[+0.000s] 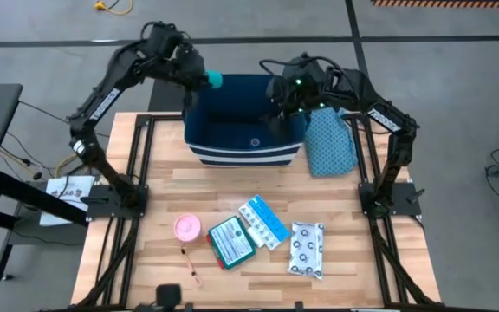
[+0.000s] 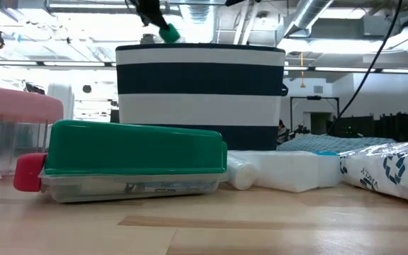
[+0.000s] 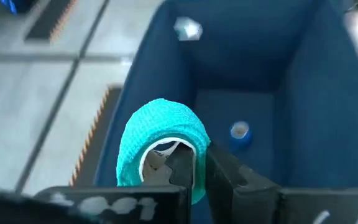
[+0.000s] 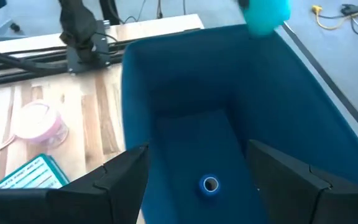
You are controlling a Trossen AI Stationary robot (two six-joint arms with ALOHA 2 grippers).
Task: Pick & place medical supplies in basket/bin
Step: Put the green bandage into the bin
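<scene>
My left gripper (image 1: 203, 78) is shut on a teal-green tape roll (image 3: 160, 140), held above the far left corner of the dark navy bin (image 1: 245, 126). The low view shows the roll (image 2: 168, 32) just over the bin's rim. My right gripper (image 4: 205, 171) stands open over the bin's right side with nothing between its fingers. A small blue roll (image 4: 210, 184) lies on the bin's floor. Near the front of the table lie a clear jar with a pink lid (image 1: 186, 228), a teal flat box (image 1: 230, 242), a light-blue packet (image 1: 263, 222), a white ring-patterned pouch (image 1: 307, 250) and a thin swab stick (image 1: 191, 264). My left gripper holds the tape roll by its wall (image 3: 199, 140), one finger (image 3: 182, 168) in the roll's hollow core and the other (image 3: 229, 174) outside. The fingers slant down toward the bin. The roll is lifted clear, above the bin's rim.
A teal dotted cloth (image 1: 329, 143) lies against the bin's right side. The arms' black frames run along both table sides. Bare wood lies between the bin and the row of supplies.
</scene>
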